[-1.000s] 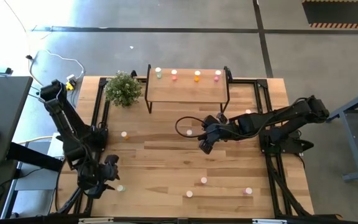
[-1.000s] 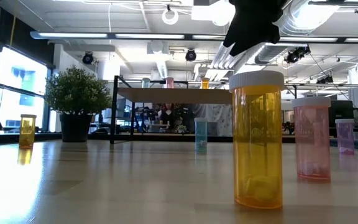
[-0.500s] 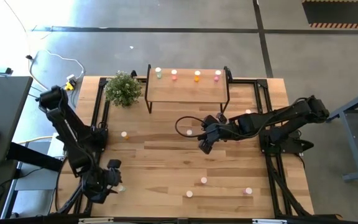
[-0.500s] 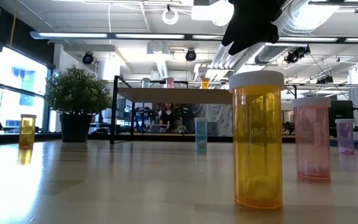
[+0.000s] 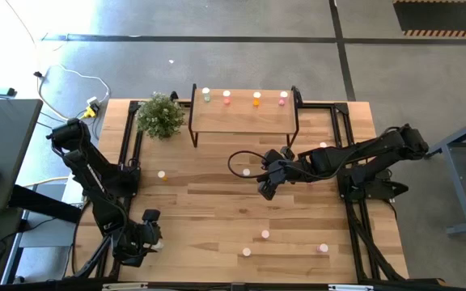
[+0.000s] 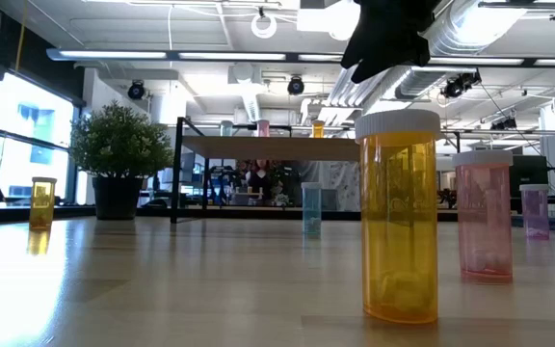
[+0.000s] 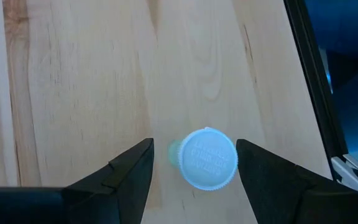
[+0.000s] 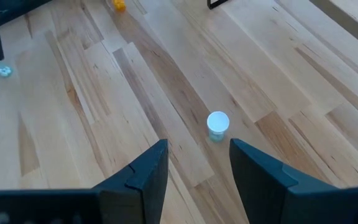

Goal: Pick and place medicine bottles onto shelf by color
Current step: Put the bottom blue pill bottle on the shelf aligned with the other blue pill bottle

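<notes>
Standing upright (cap skyward): green bottle (image 7: 202, 158)

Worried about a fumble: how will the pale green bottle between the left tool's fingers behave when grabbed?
The pale green bottle stands upright and narrow, so an off-centre touch by the left tool could tip it. Its round body would probably roll once down. It looks like light plastic, likely easy to lift, perhaps slippery.

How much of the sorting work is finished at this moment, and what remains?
Done: four bottles stand in a row on the shelf. In hand: the left end effector hangs open over a pale green bottle near the table's front-left corner, not gripping it yet. The right end effector is open above another bottle, holding nothing. Left: at least six bottles are on the table.
</notes>
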`<move>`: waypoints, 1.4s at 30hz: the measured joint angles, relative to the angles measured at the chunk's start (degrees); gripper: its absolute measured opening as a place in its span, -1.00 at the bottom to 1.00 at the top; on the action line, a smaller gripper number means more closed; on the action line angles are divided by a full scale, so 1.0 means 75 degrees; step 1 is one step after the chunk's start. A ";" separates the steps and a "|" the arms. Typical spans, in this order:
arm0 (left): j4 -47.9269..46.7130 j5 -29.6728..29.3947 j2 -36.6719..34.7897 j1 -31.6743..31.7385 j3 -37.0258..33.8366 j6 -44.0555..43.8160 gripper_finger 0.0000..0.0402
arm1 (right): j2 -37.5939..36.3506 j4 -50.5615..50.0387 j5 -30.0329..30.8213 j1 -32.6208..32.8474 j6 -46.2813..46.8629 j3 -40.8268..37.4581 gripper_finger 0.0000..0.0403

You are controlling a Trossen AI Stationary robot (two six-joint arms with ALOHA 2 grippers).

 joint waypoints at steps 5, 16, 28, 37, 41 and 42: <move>0.0034 -0.0117 0.0000 0.0000 0.0000 -0.0048 0.04 | 0.0000 0.0003 0.0000 0.0000 -0.0002 0.0000 -0.19; 0.0034 -0.0166 0.0000 0.0000 0.0000 -0.0048 -0.30 | 0.0000 0.0001 0.0000 0.0000 -0.0003 0.0000 -0.19; 0.0054 -0.0169 0.0000 0.0060 0.0006 -0.0018 -0.43 | 0.0000 0.0047 0.0000 0.0000 -0.0003 0.0000 -0.19; 0.0057 -0.0165 -0.0006 0.0748 0.0370 0.0798 -0.42 | 0.0000 0.0277 -0.0008 0.0000 0.0053 0.0000 -0.19; 0.0013 -0.0125 -0.0096 0.1363 0.0600 0.1448 -0.42 | 0.0000 0.0718 -0.0040 0.0027 0.0198 -0.0003 -0.19; 0.0007 -0.0121 -0.0148 0.1531 0.0648 0.1619 -0.42 | 0.0000 0.0838 -0.0035 0.0036 0.0189 -0.0003 -0.19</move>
